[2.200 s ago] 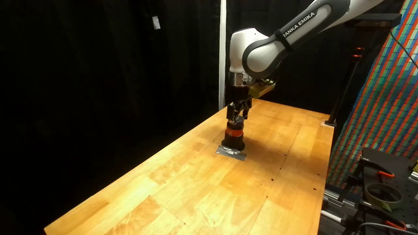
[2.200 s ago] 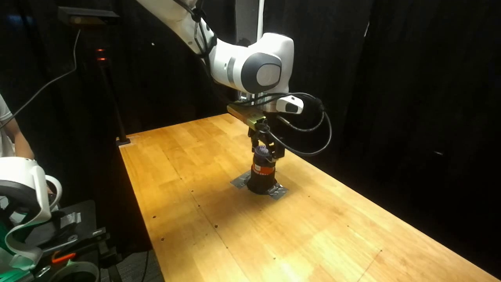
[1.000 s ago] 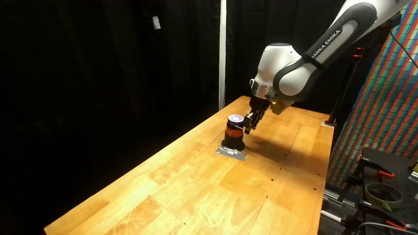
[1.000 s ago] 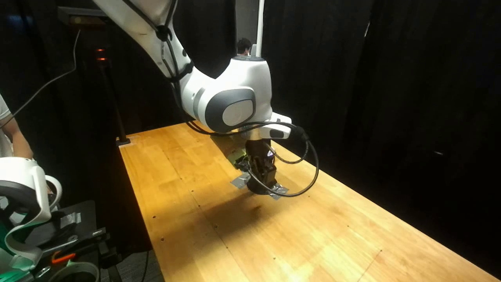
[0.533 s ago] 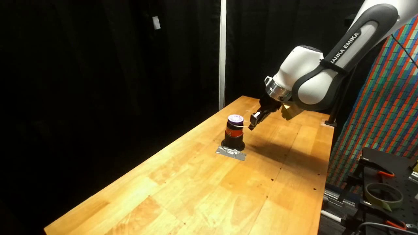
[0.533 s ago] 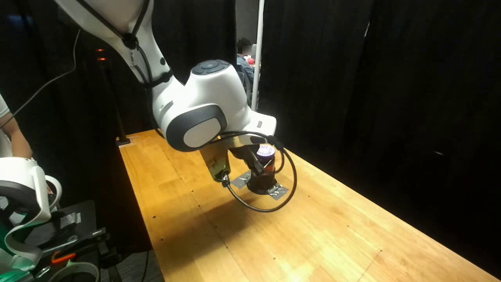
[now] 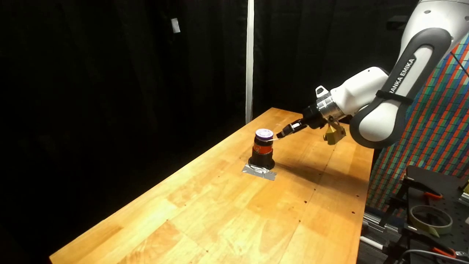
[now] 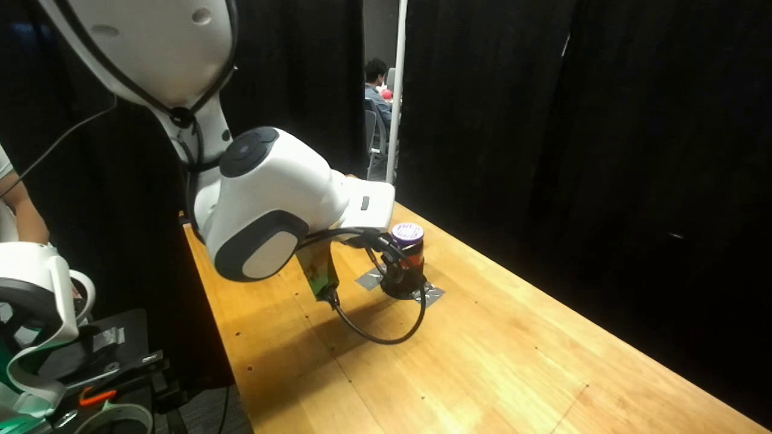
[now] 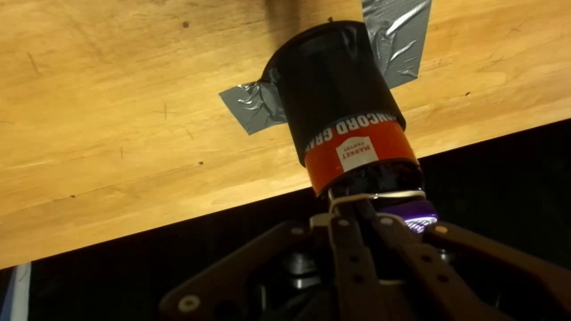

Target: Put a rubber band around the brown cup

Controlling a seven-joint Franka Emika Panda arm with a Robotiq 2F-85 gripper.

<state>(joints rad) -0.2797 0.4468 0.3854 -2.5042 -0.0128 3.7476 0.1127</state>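
We find the brown cup (image 7: 263, 144) upright on the counter (image 7: 220, 220), seated inside a black holder (image 9: 334, 84) that hides its lower part. Strips of grey tape (image 9: 401, 40) reach from the holder's foot onto the counter. The cup wears a purple lid (image 8: 408, 232) with pale print on top, and lower down an orange label (image 9: 392, 145); in the wrist view, where the lettering stands upside down, we read MARKET PANTRY and, partly cut off, CONCORD. The wall between label and lid is dark and glossy, and we cannot tell what fills it.

A pale rubber band (image 9: 397, 194) lies against the cup just under the lid and stretches away to the fingers (image 9: 350, 243), which are clenched together with the band caught at their tips. We cannot follow it around the far side. In an exterior view the robot arm (image 7: 381, 121) is slanted, its wrist tilted, and the band spans the gap between fingers and cup. In an exterior view a black cable (image 8: 386, 343) loops down in front of the holder.
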